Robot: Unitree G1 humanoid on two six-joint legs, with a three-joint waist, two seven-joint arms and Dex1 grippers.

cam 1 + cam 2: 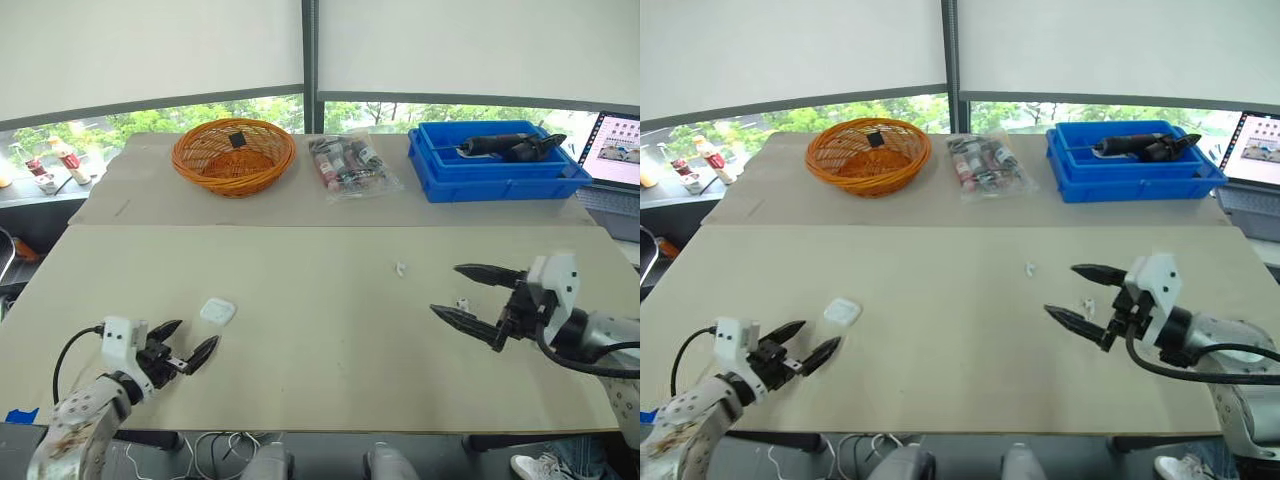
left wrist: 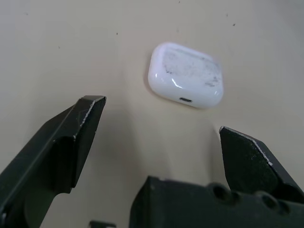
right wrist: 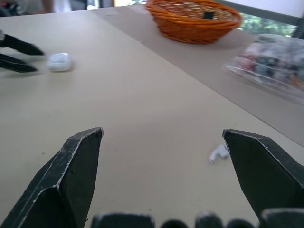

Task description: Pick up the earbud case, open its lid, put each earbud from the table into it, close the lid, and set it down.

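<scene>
Beige tabletop (image 1: 320, 340) holds the earbud case (image 1: 217, 311) at lower left, just ahead of the left gripper (image 1: 196, 333), spread and empty like the right gripper (image 1: 445, 289); an off-centre close could skid the slick shell away.

The counter (image 1: 320, 330) is seen in both eye views from head height, facing forward and down, with its whole width and the window behind taken in. Almost the same field is shared by the two, offset slightly sideways. The left wrist view is set just behind the left end effector (image 1: 197, 332), aimed steeply down and very near the earbud case (image 2: 186, 75). The right wrist view is set behind the right end effector (image 1: 445, 288), held low and aimed almost level across the counter towards the orange basket (image 3: 194, 21); the same case is caught there, farther off.
</scene>
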